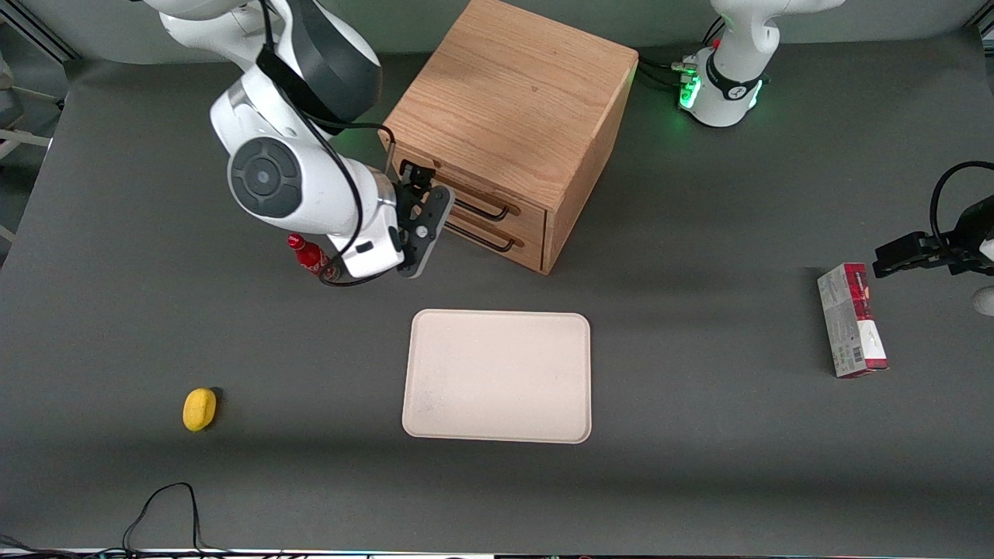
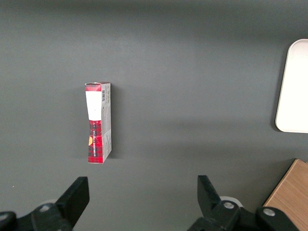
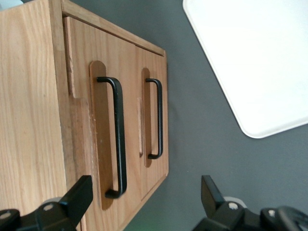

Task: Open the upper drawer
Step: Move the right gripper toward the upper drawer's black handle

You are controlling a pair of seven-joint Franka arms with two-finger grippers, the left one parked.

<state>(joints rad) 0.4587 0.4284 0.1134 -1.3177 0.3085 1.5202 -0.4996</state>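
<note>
The wooden cabinet (image 1: 512, 101) stands at the back of the table, its two drawers facing the working arm's end. The upper drawer (image 1: 489, 198) (image 3: 129, 96) sits flush and shut, with its long black handle (image 1: 483, 208) (image 3: 118, 139) just under the cabinet top. Below it is the lower drawer handle (image 1: 485, 237) (image 3: 159, 120). My gripper (image 1: 419, 185) (image 3: 144, 192) hovers open in front of the drawer fronts, close to one end of the upper handle. It touches nothing, and its two black fingers (image 3: 79, 195) stand wide apart with nothing between them.
A small red bottle (image 1: 307, 252) stands just beneath the working arm. A beige tray (image 1: 497, 376) (image 3: 250, 57) lies nearer the front camera than the cabinet. A yellow object (image 1: 199, 408) lies toward the working arm's end, and a red-and-grey box (image 1: 850, 320) (image 2: 98, 122) toward the parked arm's.
</note>
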